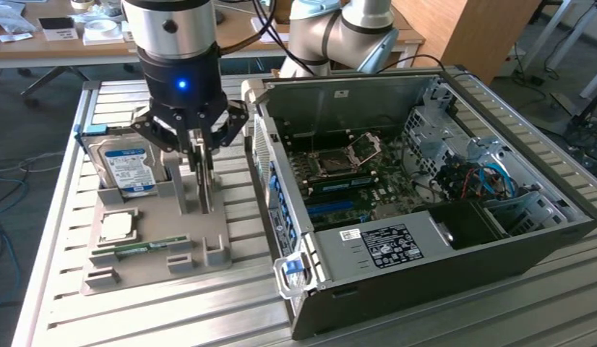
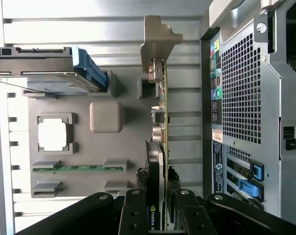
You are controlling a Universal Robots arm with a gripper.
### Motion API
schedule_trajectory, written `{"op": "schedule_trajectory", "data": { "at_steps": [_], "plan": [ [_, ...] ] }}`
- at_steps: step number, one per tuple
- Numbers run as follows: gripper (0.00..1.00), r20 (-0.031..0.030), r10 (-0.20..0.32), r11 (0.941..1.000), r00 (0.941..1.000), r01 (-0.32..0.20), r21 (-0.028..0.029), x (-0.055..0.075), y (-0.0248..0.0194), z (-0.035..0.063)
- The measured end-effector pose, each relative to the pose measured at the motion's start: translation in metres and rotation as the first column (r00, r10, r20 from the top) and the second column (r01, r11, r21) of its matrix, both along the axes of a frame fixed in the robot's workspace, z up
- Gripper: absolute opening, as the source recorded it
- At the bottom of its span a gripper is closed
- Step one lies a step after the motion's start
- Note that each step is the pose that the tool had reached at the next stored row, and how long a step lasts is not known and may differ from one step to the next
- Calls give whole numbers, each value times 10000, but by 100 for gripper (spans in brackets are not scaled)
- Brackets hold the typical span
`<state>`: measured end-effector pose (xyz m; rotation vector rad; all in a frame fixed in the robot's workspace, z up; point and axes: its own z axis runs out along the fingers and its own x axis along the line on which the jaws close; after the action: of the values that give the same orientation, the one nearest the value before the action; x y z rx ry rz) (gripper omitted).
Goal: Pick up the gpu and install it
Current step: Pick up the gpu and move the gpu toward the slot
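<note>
1. Exterior view: set back and high, angled down into the open computer case (image 1: 453,278).
2. Wrist view: close, facing straight down beside the case's rear panel (image 2: 241,98).
3. Shared: that panel, the gpu (image 1: 205,191) and the parts tray (image 1: 154,217).

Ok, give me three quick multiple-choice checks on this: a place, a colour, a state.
1. Where is the gpu?
A: on the floor. B: in the gripper. C: in a person's hand.
2. The drive's label?
A: red. B: yellow. C: blue and white.
3. The case?
A: open-sided. B: shut. C: upside down.

Answers: B, it is held on edge, clear of its tray slot. C, blue and white show on the label. A, the motherboard is in plain sight.
</note>
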<state>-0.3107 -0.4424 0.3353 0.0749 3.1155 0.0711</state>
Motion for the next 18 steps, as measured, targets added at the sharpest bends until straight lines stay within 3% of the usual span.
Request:
{"op": "schedule_trajectory", "data": {
  "at_steps": [11,18],
  "plan": [
    [27,0,0,10000,10000,0,-1,0,0,36],
    [27,0,0,10000,10000,0,-4,0,0,153]
  ]
}}
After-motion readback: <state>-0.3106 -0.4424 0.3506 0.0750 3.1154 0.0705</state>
